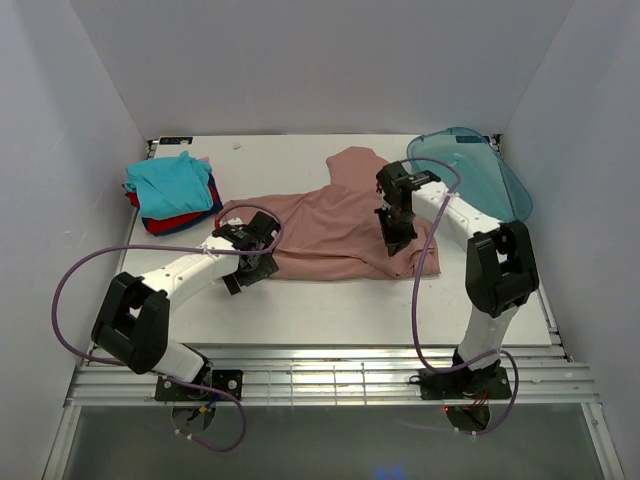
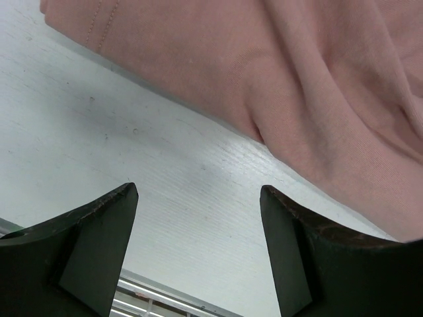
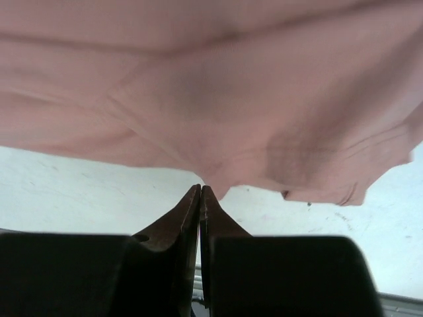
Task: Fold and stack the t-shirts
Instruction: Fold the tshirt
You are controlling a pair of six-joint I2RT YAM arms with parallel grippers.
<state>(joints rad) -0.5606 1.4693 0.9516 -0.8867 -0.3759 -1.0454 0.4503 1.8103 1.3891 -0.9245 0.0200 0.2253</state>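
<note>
I have the pink t-shirt (image 1: 330, 225) lying spread and rumpled across the middle of the white table (image 1: 330, 300), one part reaching towards the far edge. My right gripper (image 3: 200, 191) is over the shirt's right side with its jaws pressed together. In the right wrist view the cloth's near edge is drawn to a point exactly at the tips, but the jaws are empty, above the shirt. My left gripper (image 2: 198, 195) sits low at the shirt's near-left edge with its jaws wide apart. There is only bare table between them, and the hem lies just ahead, untouched. At the far left corner sits the stack of folded t-shirts (image 1: 172, 200), teal on top with red and dark blue under it, right next to the pink one. A translucent blue-green tray (image 1: 485, 165) stands tilted at the far right.
</note>
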